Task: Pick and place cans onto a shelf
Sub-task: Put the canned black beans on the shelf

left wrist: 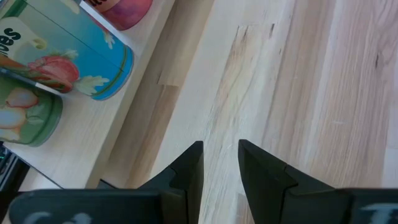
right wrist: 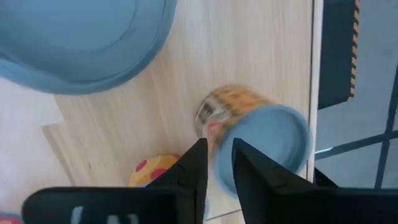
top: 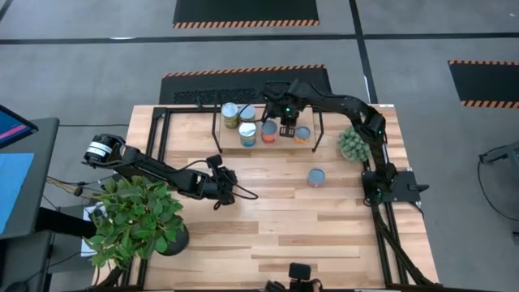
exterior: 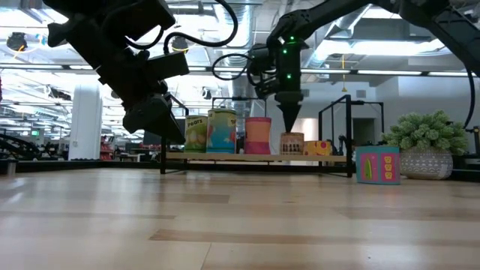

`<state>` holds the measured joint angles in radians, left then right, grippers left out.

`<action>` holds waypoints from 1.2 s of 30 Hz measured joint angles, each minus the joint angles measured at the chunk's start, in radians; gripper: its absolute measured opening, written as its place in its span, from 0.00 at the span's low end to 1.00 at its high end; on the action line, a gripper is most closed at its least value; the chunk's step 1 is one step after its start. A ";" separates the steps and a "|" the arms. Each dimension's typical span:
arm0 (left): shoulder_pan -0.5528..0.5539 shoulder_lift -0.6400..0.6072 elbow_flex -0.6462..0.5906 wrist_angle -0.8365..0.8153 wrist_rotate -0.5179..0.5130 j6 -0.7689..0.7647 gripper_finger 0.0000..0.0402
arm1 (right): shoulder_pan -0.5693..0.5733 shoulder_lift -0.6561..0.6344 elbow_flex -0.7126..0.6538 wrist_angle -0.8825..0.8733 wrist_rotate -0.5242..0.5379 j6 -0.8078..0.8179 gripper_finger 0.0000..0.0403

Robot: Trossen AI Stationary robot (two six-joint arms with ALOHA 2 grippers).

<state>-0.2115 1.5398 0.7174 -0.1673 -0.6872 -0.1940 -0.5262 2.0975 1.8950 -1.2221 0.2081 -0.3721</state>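
1. Blue-labelled and still off the shelf, one lone can [top: 316,177] stands upright on the plank tabletop [top: 268,227], its round silvery lid facing up and its long axis vertical. In the low view the label shows pink and green figures.
2. That can lies toward the right arm's base, well apart from both grippers. The right arm looks the nearer one, so I judge the next pick falls to it — a reach back off the shelf and down over the lid.
3. Six other cans sit on the shelf [top: 229,148], a low light-wood board on thin black legs: green [top: 230,115] and teal [top: 247,134] tall ones, a pink one [top: 268,130], a small brownish one, and a short yellow-patterned tin [top: 302,134] at the end.
4. The right gripper [top: 287,128] hangs just above the shelf between the pink can and the short tin; its dark fingers stand a little apart with nothing between them, and the tin rests on the board beyond their tips.
5. The left gripper [top: 225,183] waits over bare planks near the shelf's front — jaws slightly parted, empty.
6. Two potted plants, a big leafy one [top: 134,219] and a small one [top: 353,144], flank the table.
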 joint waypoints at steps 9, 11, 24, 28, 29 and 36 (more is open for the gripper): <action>0.000 0.000 0.000 0.000 0.000 0.000 0.23 | 0.029 -0.069 0.000 -0.037 0.003 0.004 0.27; 0.000 0.000 0.000 0.000 0.000 -0.002 0.23 | 0.046 -0.104 0.000 -0.076 -0.006 0.019 0.27; 0.000 0.000 0.000 -0.004 0.007 -0.004 0.23 | 0.073 -0.224 -0.078 -0.122 -0.183 0.033 0.27; 0.000 0.000 0.000 -0.010 0.013 -0.012 0.23 | 0.021 -0.223 -0.164 -0.076 -0.178 -0.015 0.27; 0.000 0.000 0.000 -0.011 0.013 -0.012 0.23 | 0.006 -0.223 -0.179 -0.068 -0.176 -0.025 0.27; 0.000 0.000 0.000 -0.011 0.001 -0.013 0.23 | -0.090 -0.223 -0.232 0.065 -0.173 -0.067 0.27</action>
<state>-0.2115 1.5398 0.7174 -0.1780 -0.6861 -0.2070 -0.6165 1.8744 1.6632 -1.1567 0.0353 -0.4390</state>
